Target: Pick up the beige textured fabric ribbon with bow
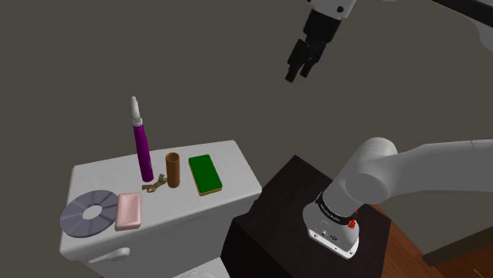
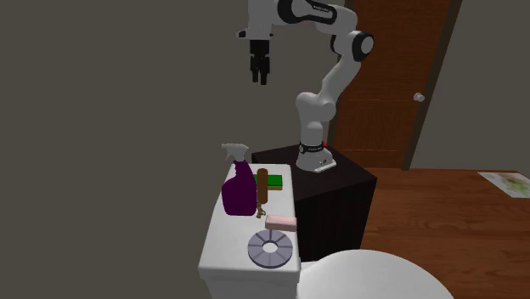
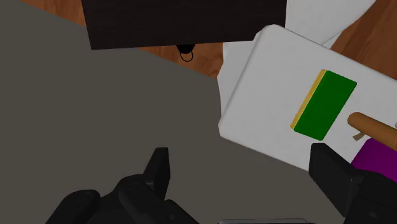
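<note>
Well, we see the black two-finger gripper (image 1: 298,76) hanging high in the air, well above the white toilet tank lid (image 1: 237,166). Its two fingers are spread apart and there is nothing between them. In the wrist view the gripper (image 3: 243,159) looks down along the grey wall, and the lid is off to one side of it.

The small beige fabric ribbon with a bow (image 1: 156,185) lies flat on the lid. It is just in front of the tall purple spray bottle with a white top (image 1: 144,146) and just beside the foot of the short brown tube (image 1: 173,170) that stands upright. The flat pink bar (image 1: 129,211) lies near the ribbon, a little closer to the lid's front edge. We see the ribbon (image 2: 260,212) in the second exterior view too, between the brown tube (image 2: 262,188) and the pink bar (image 2: 280,222).

A green sponge with a yellow side (image 1: 205,174) lies flat on the shoulder view's right of the tube, apart from the ribbon. A round grey disc with a hole in the middle (image 1: 88,213) lies beside the pink bar, at the end of the lid farthest from the arm.

The arm stands on a dark box (image 1: 269,221) next to the toilet. Behind it, in the second exterior view, we see a brown wooden door (image 2: 399,76).
</note>
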